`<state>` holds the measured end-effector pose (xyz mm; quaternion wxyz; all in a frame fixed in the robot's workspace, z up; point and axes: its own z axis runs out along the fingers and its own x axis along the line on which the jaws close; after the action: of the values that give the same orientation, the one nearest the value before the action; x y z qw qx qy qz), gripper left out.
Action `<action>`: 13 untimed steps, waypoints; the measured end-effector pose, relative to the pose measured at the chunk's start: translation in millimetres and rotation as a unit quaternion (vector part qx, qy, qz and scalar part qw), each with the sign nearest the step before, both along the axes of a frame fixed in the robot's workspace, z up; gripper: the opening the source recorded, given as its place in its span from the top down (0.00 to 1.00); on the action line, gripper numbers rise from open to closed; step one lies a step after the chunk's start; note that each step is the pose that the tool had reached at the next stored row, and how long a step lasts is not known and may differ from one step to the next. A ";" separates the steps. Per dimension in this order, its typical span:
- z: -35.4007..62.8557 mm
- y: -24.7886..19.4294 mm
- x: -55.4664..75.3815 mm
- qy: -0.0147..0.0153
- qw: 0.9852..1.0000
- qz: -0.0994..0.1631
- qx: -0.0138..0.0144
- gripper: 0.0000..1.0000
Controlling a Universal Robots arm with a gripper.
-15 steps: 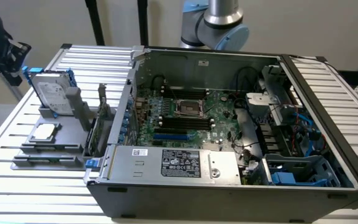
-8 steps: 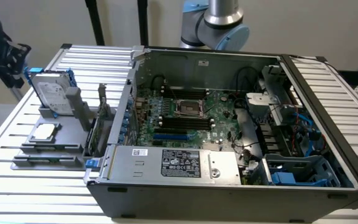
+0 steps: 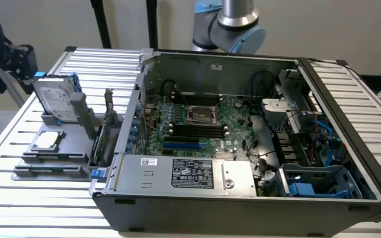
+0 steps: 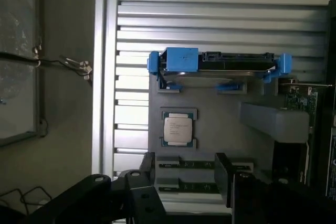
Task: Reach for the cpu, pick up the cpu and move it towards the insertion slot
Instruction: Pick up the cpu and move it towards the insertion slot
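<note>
1. a pale slatted metal table point(image 3: 18, 198) carried an open computer case point(image 3: 177, 206) and a grey fixture point(image 4: 226, 135), with a plain wall behind.
2. the cpu point(image 4: 178, 129) lay flat in a shallow cradle on that fixture, just beside the upright hard drive point(image 4: 220, 67) in its blue frame.
3. the insertion slot point(image 3: 200, 113) sat well apart from the hard drive, on the green board inside the case.
4. the gripper point(image 4: 186, 174) hung over the fixture, on the cpu's side away from the hard drive, with its dark fingers point(image 4: 149, 167) spread and nothing between them. how high it hung was hard to judge.
5. the cpu would likely be light, stiff and thin, with a smooth lid that could slip and a delicate underside. the best hold looked to be its two pale edges left free by the cradle's tabs.
</note>
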<state>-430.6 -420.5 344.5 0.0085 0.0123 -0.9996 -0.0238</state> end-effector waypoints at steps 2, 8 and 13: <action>-2.4 0.0 0.0 0.000 1.000 0.000 0.000 0.36; -13.2 0.0 0.0 0.000 1.000 0.000 0.000 0.29; -22.4 0.0 0.0 0.000 1.000 0.000 0.000 0.29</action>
<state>-430.5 -420.5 322.1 0.0084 0.0124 -0.9996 -0.0238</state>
